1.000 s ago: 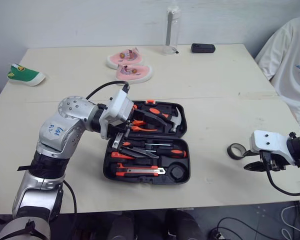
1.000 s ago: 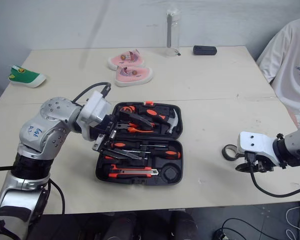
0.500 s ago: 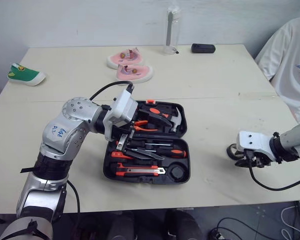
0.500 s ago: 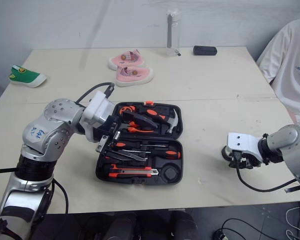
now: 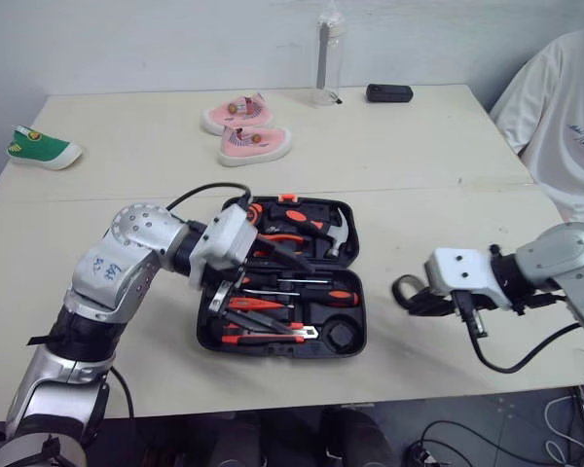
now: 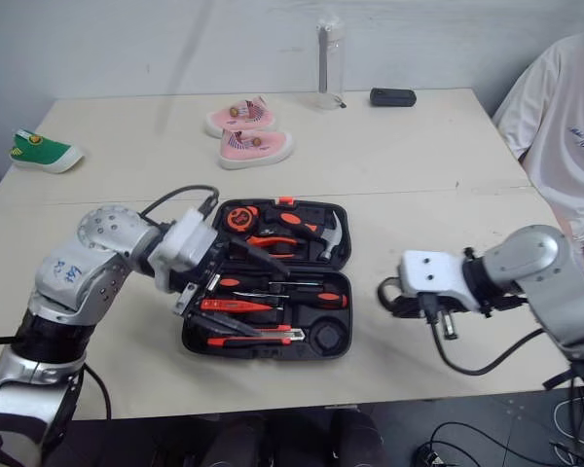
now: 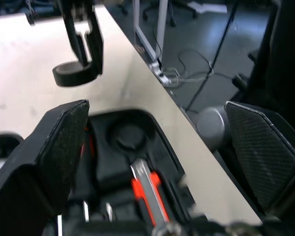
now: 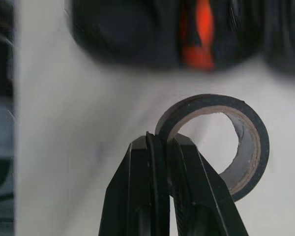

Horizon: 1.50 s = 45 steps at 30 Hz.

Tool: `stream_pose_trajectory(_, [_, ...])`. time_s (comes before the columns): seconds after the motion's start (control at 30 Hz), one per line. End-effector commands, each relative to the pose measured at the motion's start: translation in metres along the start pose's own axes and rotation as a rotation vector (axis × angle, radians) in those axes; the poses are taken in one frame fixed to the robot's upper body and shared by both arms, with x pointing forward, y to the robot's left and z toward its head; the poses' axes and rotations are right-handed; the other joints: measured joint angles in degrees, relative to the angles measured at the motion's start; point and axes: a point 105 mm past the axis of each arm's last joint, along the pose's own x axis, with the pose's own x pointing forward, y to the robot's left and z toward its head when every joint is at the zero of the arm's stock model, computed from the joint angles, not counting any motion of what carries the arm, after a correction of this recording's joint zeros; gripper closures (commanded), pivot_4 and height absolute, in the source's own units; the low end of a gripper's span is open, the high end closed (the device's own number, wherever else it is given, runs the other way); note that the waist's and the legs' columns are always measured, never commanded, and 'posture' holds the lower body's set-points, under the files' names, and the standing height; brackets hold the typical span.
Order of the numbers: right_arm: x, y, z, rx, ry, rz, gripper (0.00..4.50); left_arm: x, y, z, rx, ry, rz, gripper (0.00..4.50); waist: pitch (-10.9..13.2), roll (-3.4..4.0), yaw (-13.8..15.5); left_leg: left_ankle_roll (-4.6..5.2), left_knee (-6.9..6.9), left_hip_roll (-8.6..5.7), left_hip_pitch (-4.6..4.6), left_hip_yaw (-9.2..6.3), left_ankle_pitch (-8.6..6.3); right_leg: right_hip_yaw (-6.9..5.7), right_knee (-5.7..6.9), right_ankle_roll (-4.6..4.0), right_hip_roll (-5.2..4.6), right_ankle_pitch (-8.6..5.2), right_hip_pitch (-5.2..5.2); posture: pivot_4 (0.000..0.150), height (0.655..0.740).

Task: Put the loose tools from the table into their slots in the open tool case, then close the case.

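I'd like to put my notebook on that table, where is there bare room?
Widest: the far right stretch between the pink shoes, the black device and the person. Also the patch between the green shoe and the pink shoes. Crowded: the middle, with the left arm over the tool case and only a narrow gap to the tape roll.

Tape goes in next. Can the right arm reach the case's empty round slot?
Probably yes: right gripper, shut on tape roll, hangs beside the tool case near the round slot; left gripper is over its opposite side.
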Motion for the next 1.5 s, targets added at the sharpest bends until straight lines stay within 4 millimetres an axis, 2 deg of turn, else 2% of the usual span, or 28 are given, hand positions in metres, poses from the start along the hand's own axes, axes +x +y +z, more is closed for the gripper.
stream_pose_trajectory(0.03, [0.014, 0.006, 0.020, -0.081, -0.012, 0.043, 4.47, -0.003, 0.000, -0.001, 0.001, -0.004, 0.013, 0.00, 0.00, -0.01, 0.26, 0.03, 0.11, -0.04, -0.04, -0.06, -0.02, -0.03, -0.02, 0.00, -0.05, 0.00, 0.00, 0.150, 0.7316])
stream_pose_trajectory(0.2, [0.037, 0.005, 0.022, -0.108, -0.012, 0.074, 4.47, -0.003, -0.003, -0.004, 0.021, 0.022, -0.006, 0.00, 0.00, -0.01, -0.01, 0.15, 0.28, -0.09, -0.17, -0.14, -0.09, -0.10, 0.02, 0.03, -0.13, 0.01, 0.04, 0.150, 0.7316])
stream_pose_trajectory(0.47, [0.056, 0.002, 0.007, -0.057, 0.013, 0.089, 4.47, 0.001, 0.000, 0.000, 0.035, 0.006, -0.005, 0.00, 0.00, -0.01, -0.03, 0.15, 0.30, -0.06, -0.17, -0.12, -0.09, -0.15, 0.04, 0.03, -0.06, 0.02, 0.04, 0.150, 0.7316])
stream_pose_trajectory(0.6, [0.058, 0.006, -0.002, -0.066, 0.041, 0.117, 4.47, 0.003, 0.002, 0.001, 0.047, 0.005, -0.004, 0.00, 0.00, -0.01, -0.06, 0.15, 0.31, -0.04, -0.15, -0.12, -0.09, -0.15, 0.05, 0.03, -0.05, 0.02, 0.05, 0.150, 0.7316])
stream_pose_trajectory(0.97, [0.055, 0.009, -0.003, -0.079, 0.052, 0.144, 4.47, 0.004, 0.008, 0.007, 0.063, -0.007, 0.010, 0.00, 0.00, -0.01, 0.06, 0.15, 0.34, -0.06, -0.16, -0.14, -0.09, -0.17, 0.04, 0.03, -0.07, 0.02, 0.08, 0.150, 0.7316])
stream_pose_trajectory(1.07, [0.051, 0.008, 0.006, -0.097, 0.004, 0.144, 3.19, 0.003, 0.009, 0.009, 0.064, -0.008, 0.014, 0.00, 0.00, -0.01, 0.11, 0.15, 0.34, -0.07, -0.16, -0.15, -0.09, -0.17, 0.04, 0.04, -0.08, 0.02, 0.09, 0.150, 0.7316])
stream_pose_trajectory(1.13, [0.039, 0.012, 0.026, -0.105, -0.099, 0.168, 2.37, 0.001, 0.009, 0.009, 0.065, -0.002, 0.016, 0.00, 0.01, -0.01, 0.11, 0.15, 0.34, -0.07, -0.16, -0.16, -0.09, -0.18, 0.03, 0.04, -0.08, 0.02, 0.09, 0.150, 0.7316])
stream_pose_trajectory(1.17, [0.032, 0.014, 0.035, -0.099, -0.147, 0.181, 1.81, 0.000, 0.009, 0.009, 0.067, 0.002, 0.018, 0.00, 0.01, -0.02, 0.08, 0.15, 0.33, -0.07, -0.18, -0.16, -0.09, -0.18, 0.03, 0.04, -0.08, 0.02, 0.08, 0.150, 0.7316])
stream_pose_trajectory(1.23, [0.024, 0.016, 0.044, -0.087, -0.214, 0.191, 1.03, -0.002, 0.010, 0.008, 0.068, 0.007, 0.020, 0.00, 0.02, -0.03, 0.00, 0.15, 0.33, -0.04, -0.20, -0.18, -0.09, -0.19, 0.02, 0.04, -0.06, 0.02, 0.07, 0.150, 0.7316])
stream_pose_trajectory(1.43, [0.034, 0.001, 0.039, 0.001, -0.401, 0.044, 1.03, 0.000, 0.011, 0.011, 0.073, 0.002, 0.019, 0.00, 0.00, -0.07, 0.02, 0.15, 0.33, -0.03, -0.14, -0.20, -0.09, -0.21, 0.04, 0.04, -0.07, 0.02, 0.14, 0.150, 0.7316])
stream_pose_trajectory(1.5, [0.039, -0.002, 0.036, 0.036, -0.465, 0.002, 1.57, 0.001, 0.009, 0.010, 0.066, -0.004, 0.012, 0.00, 0.01, -0.07, 0.00, 0.15, 0.30, -0.05, -0.15, -0.16, -0.09, -0.19, 0.04, 0.04, -0.06, 0.02, 0.10, 0.150, 0.7316])
